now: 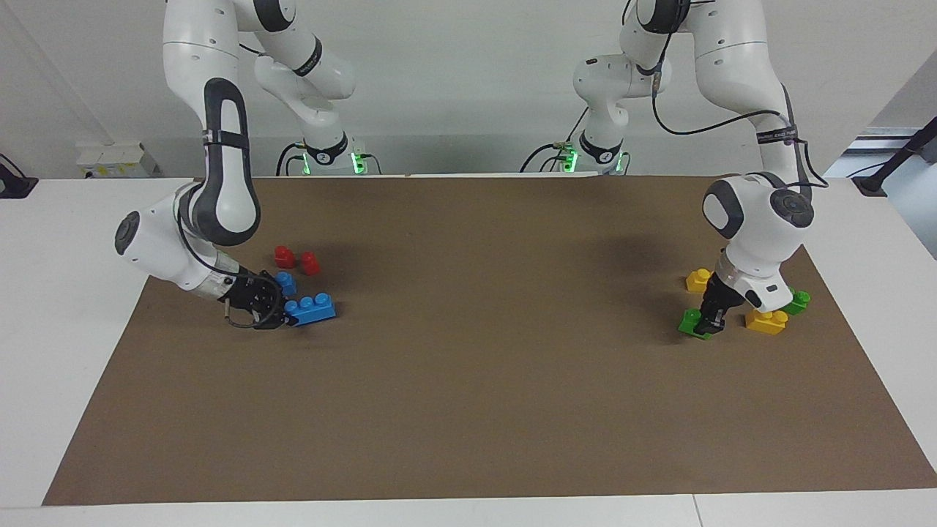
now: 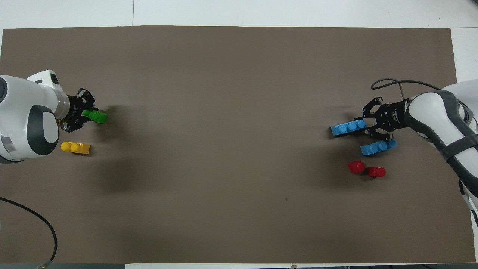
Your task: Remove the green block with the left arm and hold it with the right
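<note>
Green block [image 1: 691,322] sat low on the brown mat [image 1: 468,410], pinched between the closed fingers of the left gripper [image 1: 708,326] at the left arm's end of the table. A yellow brick [image 1: 766,320] lay just beside that gripper. The right gripper [image 1: 287,316] was clamped on one end of a blue brick [image 1: 310,308], with another blue brick [image 2: 378,147] and two red pieces [image 1: 296,260] close by it.

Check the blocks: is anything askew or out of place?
The green block looks tilted in the left gripper, low over the mat at the left arm's end. The blue brick gripped by its end in the right gripper slants too.
</note>
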`<state>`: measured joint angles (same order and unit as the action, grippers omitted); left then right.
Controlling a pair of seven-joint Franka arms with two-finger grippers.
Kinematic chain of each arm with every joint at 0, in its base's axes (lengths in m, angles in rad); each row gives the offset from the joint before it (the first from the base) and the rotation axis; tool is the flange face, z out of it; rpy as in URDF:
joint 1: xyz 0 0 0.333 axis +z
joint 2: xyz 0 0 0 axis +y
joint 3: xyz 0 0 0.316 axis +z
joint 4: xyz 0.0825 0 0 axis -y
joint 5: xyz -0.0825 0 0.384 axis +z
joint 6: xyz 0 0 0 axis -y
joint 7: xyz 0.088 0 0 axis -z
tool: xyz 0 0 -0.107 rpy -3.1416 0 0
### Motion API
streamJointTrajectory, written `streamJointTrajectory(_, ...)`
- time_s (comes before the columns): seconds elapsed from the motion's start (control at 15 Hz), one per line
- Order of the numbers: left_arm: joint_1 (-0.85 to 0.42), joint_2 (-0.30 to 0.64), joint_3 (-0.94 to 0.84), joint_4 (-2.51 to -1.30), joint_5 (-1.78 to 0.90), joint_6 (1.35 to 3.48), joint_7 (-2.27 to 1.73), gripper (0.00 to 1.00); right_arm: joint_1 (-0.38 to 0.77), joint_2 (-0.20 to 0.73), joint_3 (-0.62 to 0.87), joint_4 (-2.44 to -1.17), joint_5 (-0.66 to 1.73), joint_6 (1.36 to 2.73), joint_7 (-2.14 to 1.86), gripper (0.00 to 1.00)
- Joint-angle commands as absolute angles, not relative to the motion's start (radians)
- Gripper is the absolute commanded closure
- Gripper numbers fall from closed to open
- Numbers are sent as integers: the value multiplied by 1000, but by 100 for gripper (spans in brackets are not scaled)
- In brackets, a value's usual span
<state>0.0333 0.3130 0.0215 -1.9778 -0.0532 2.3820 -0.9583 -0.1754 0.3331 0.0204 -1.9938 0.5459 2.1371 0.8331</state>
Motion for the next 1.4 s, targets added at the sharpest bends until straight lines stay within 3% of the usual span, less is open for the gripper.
streamJointTrajectory(0.0, 51, 334, 15, -1965, -44, 2391, -939, 100, -190, 331, 35, -2000, 525, 2152, 862, 32)
streamJointTrajectory(0.07, 51, 334, 15, -1964, -44, 2391, -937, 78, -189, 331, 35, -1997, 525, 2143, 876, 28)
streamJointTrajectory(0.13, 49, 334, 15, -1962, -44, 2388, -933, 1, -187, 331, 35, -1990, 525, 2135, 893, 24)
streamJointTrajectory(0.27, 49, 331, 15, -1960, -44, 2388, -911, 0, -183, 322, 35, -1970, 525, 2100, 910, 19)
streamJointTrajectory(0.47, 43, 322, 17, -1928, -23, 2369, -871, 0, -175, 275, 35, -1962, 514, 2062, 910, 0)
streamJointTrajectory(0.73, 29, 319, 12, -1858, 69, 2251, -832, 0, -118, 149, 38, -1948, 349, 1978, 841, 0)
streamJointTrajectory(1.0, 29, 273, 8, -1838, 72, 2182, -669, 0, -110, 115, 38, -1786, 244, 1736, 630, 0)
streamJointTrajectory(1.33, 29, 249, 6, -1720, 74, 1962, -353, 0, -91, 34, 51, -1674, 86, 1571, 291, 0)
